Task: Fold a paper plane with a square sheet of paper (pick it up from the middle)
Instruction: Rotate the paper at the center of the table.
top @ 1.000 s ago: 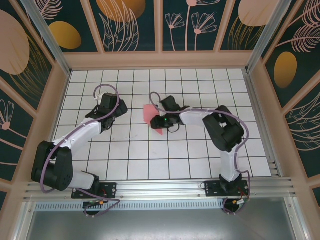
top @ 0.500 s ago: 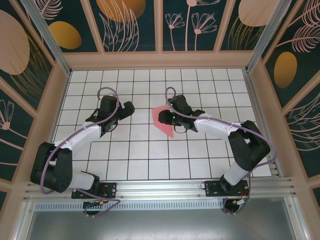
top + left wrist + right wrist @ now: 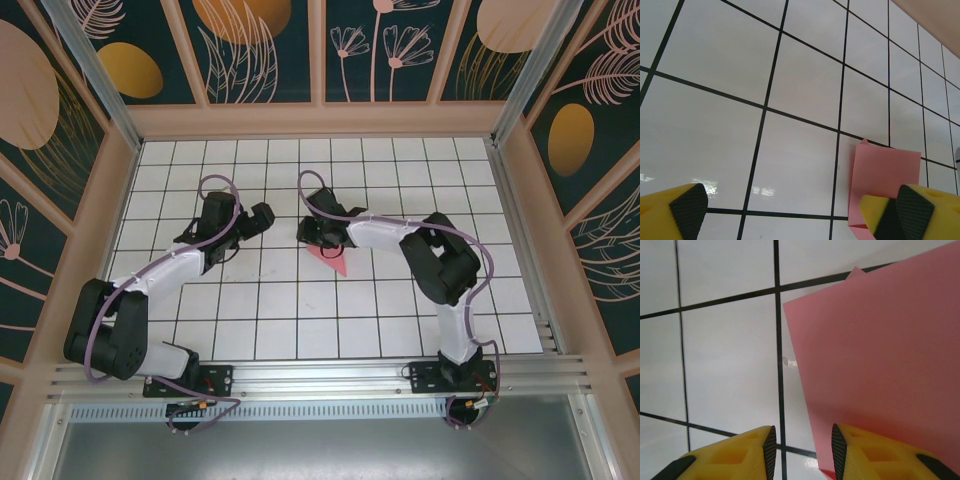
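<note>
The pink sheet of paper (image 3: 334, 262) lies folded on the white gridded table, its pointed tip toward the near right. In the right wrist view the paper (image 3: 880, 360) lies flat beneath and beyond my right finger. My right gripper (image 3: 306, 232) hovers over the paper's far left end. Its jaws (image 3: 801, 452) stand partly open with bare table between them, and the paper's edge runs just inside the right finger. My left gripper (image 3: 262, 218) is wide open a tile to the left of the paper. In its own view (image 3: 800, 210) the paper (image 3: 885, 175) shows behind its right finger.
The white gridded table (image 3: 280, 320) is boxed in by wooden walls (image 3: 320, 122) on the far, left and right sides. An aluminium rail (image 3: 320, 375) with both arm bases runs along the near edge.
The right gripper swung right, then back left, and the paper shifted to the right, then stayed there. The left gripper edged to the right.
</note>
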Robot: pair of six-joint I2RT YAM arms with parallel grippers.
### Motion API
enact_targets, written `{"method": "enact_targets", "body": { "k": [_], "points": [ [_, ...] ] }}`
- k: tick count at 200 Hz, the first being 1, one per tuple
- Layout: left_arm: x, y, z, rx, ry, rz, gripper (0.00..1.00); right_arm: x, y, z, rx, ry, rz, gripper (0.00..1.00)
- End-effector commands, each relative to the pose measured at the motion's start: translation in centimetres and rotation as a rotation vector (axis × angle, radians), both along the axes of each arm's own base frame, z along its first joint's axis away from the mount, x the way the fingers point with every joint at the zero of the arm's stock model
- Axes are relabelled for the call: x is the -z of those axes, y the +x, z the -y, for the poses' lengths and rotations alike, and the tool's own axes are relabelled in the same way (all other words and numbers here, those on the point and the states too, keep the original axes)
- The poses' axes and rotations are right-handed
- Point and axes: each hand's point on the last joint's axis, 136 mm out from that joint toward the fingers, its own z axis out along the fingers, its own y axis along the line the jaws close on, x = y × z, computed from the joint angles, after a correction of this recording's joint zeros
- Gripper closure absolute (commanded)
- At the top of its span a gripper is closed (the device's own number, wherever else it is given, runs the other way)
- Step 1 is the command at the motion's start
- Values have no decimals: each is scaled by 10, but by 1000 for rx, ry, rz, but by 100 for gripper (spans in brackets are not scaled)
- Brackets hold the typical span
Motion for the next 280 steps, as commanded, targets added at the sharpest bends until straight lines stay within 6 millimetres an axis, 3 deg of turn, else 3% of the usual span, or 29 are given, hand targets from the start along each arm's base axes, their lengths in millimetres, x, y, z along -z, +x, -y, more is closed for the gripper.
{"method": "enact_targets", "body": {
  "k": [1, 32, 53, 92, 114, 163, 228, 280],
  "points": [
    [3, 1, 2, 3, -21, -6, 1, 11, -12, -3, -61, -34, -60, 62],
    [5, 1, 3, 5, -24, -15, 4, 26, -36, -1, -192, -76, -112, 62],
    [5, 0, 4, 2, -35, -20, 4, 23, -44, 10, -256, -107, -94, 62],
    [4, -5, 16, 32, -123, -31, 5, -53, -24, 23, -196, 73, 92, 62],
    [4, -11, 28, 61, -213, -47, 8, -71, -35, 33, -137, 169, 143, 61],
    [15, -34, 54, 145, -376, -123, 18, -46, -57, 61, -68, 179, 94, 63],
    [37, -58, 85, 196, -392, -207, 22, -14, -45, 76, -53, 125, 56, 67],
    [40, -67, 113, 253, -427, -241, 24, 5, -43, 90, -2, 190, 12, 67]
  ]
}}
